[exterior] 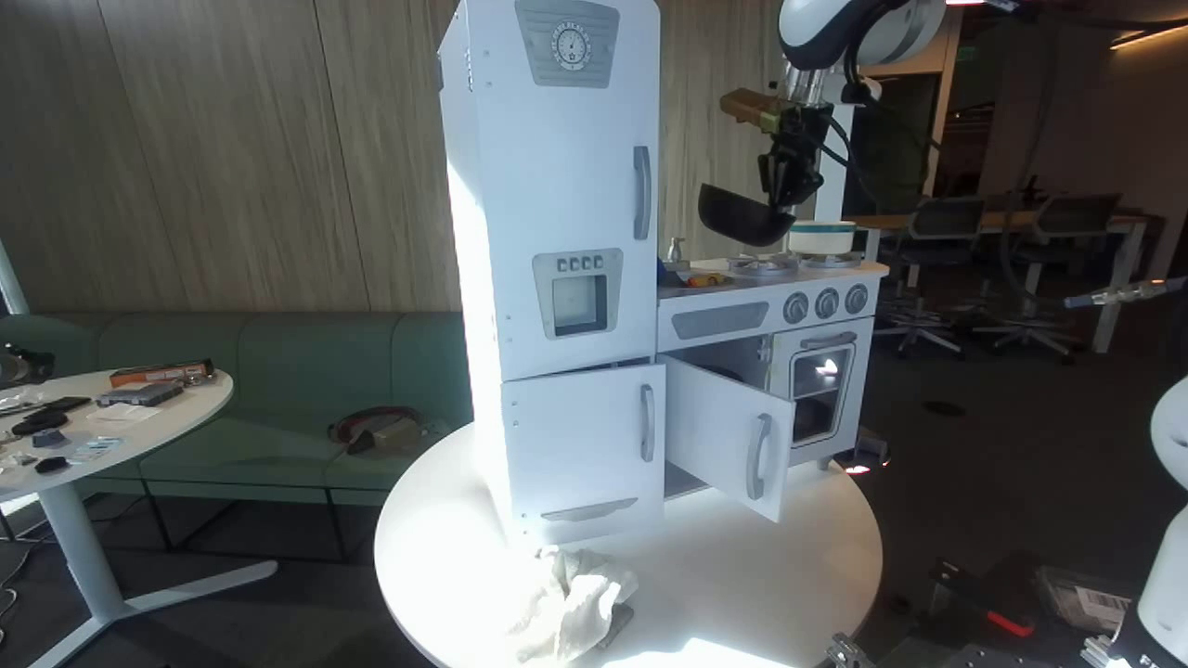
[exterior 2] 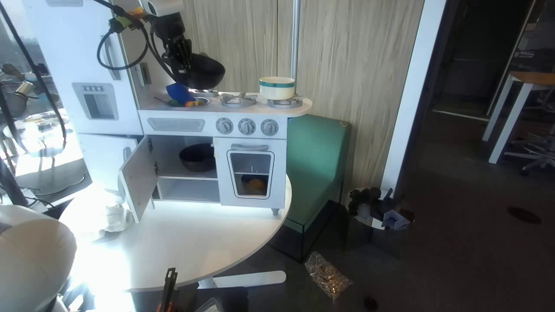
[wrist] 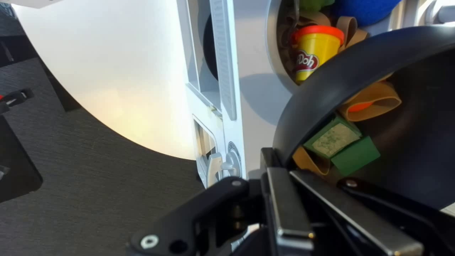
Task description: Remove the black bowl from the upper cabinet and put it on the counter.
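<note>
A black bowl (exterior: pixel 738 216) is held tilted in the air above the counter (exterior 2: pixel 245 109); it also shows in an exterior view (exterior 2: pixel 207 71). In the wrist view the black bowl (wrist: pixel 328 80) has green pieces and orange loops inside. My gripper (exterior: pixel 784 193) is shut on its rim, one finger on each side of the wall, as the wrist view (wrist: pixel 279 160) shows. The upper cabinet (exterior: pixel 566 176) of the white tower has its door shut, and its inside is hidden. The counter shows below the bowl in the wrist view (wrist: pixel 256 103).
A sink holding a yellow Play-Doh tub (wrist: pixel 318 51) and a blue item (exterior 2: pixel 178 92) lies under the bowl. A cream pot (exterior 2: pixel 277 88) stands on the right burner. The lower cabinet door (exterior 2: pixel 139 180) is open; another dark bowl (exterior 2: pixel 197 157) sits inside. A white cloth (exterior: pixel 575 598) lies on the table.
</note>
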